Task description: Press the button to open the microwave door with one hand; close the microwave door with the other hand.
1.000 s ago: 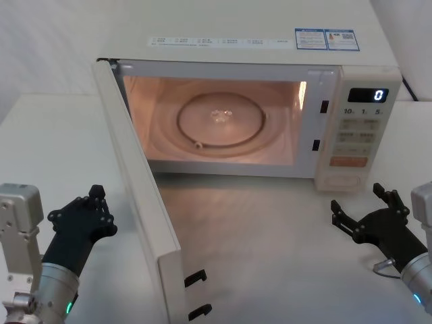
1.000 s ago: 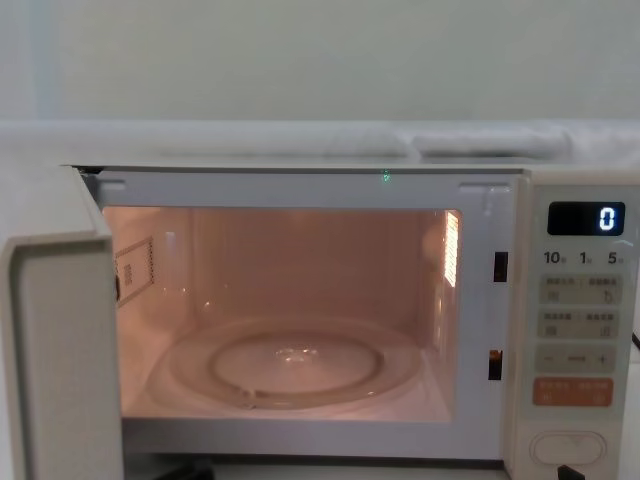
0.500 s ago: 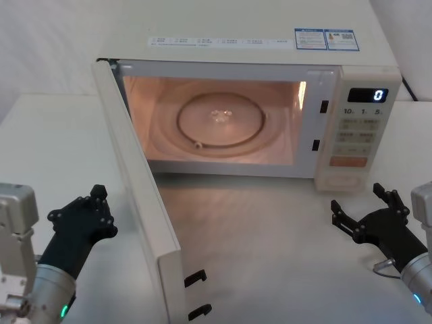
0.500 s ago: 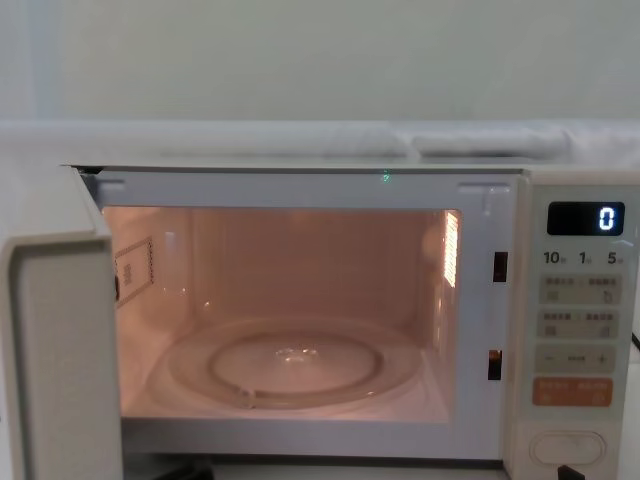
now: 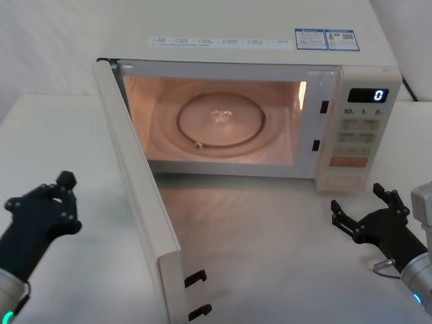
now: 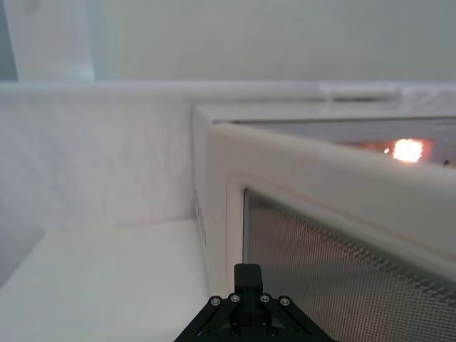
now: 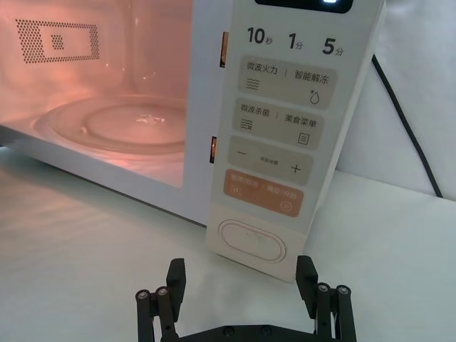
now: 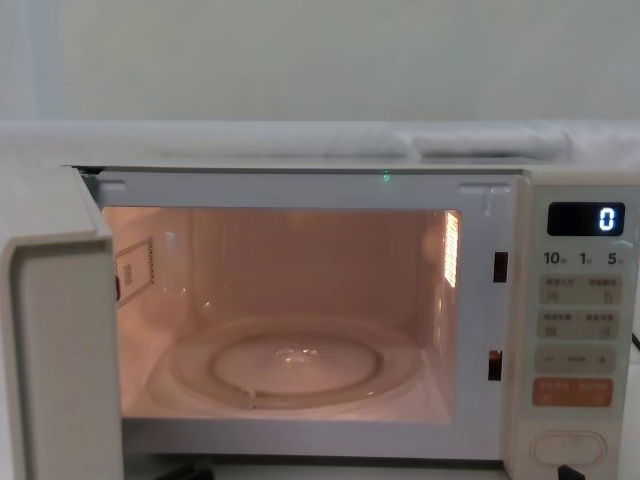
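We've got the microwave door (image 5: 138,196) swung wide; left pincer (image 5: 42,212) outside it, can't tell its spread; right pincer (image 5: 364,210) spread wide near the button (image 7: 252,241).

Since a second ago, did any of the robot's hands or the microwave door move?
The left pincer slid out to the robot's left, away from the outer face of the open microwave door, without touching it. It holds nothing. The door stayed wide open, the inside lit. The right pincer kept its place above the table in front of the button, fingers spread and empty. The display reads 0 as before.
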